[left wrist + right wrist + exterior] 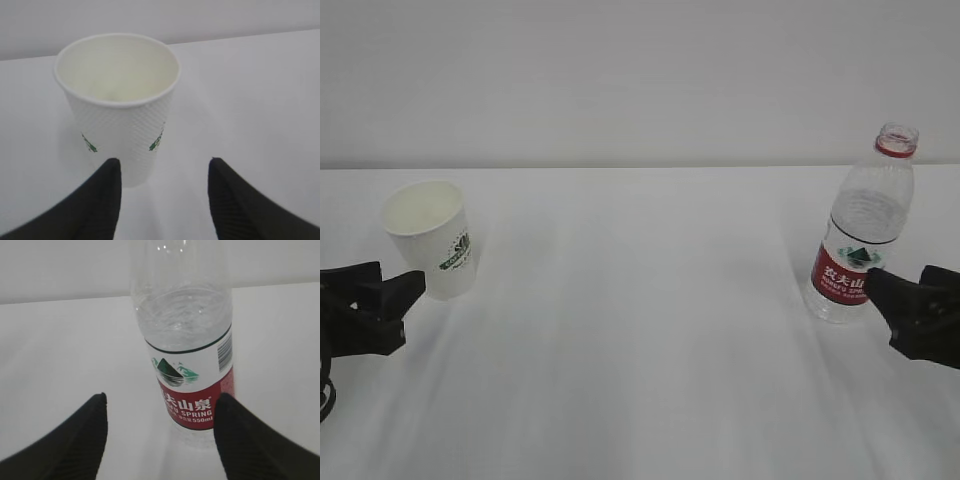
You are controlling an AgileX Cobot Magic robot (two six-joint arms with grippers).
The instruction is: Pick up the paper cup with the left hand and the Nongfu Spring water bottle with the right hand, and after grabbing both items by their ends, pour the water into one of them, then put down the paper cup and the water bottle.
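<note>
We are looking across a broad white table [640, 330] that is filling most of the exterior frame, with a plain pale wall [640, 70] running along the top.

At the right of that frame a tall clear ribbed plastic bottle with a red label, white Chinese characters and a green mountain logo [861, 230] is standing upright on the table; its mouth is showing no cap, only a red neck ring. In the right wrist view the bottle [187, 355] is rising through the centre and leaving the top edge. We are seeing clear colourless water [182, 315] inside, though we cannot tell its level for certain.

At the lower right edge of the exterior frame the black blocky right tool [890, 290] is sitting just beside the bottle's label. In its own view the right tool [162, 405] is standing released, its two dark fingers apart, the bottle's label lying ahead of the gap and near the right-hand finger; we cannot tell whether that finger is touching it.

At the lower left edge the black left tool [405, 285] is waiting just beside a small white tapered paper cup with green logos and a dimpled wall [432, 237], which is standing upright, mouth up, at the left of the frame. In the left wrist view the left tool [165, 165] is likewise spread and grasping nothing, with the cup [117, 105] ahead, toward the left finger.
</note>
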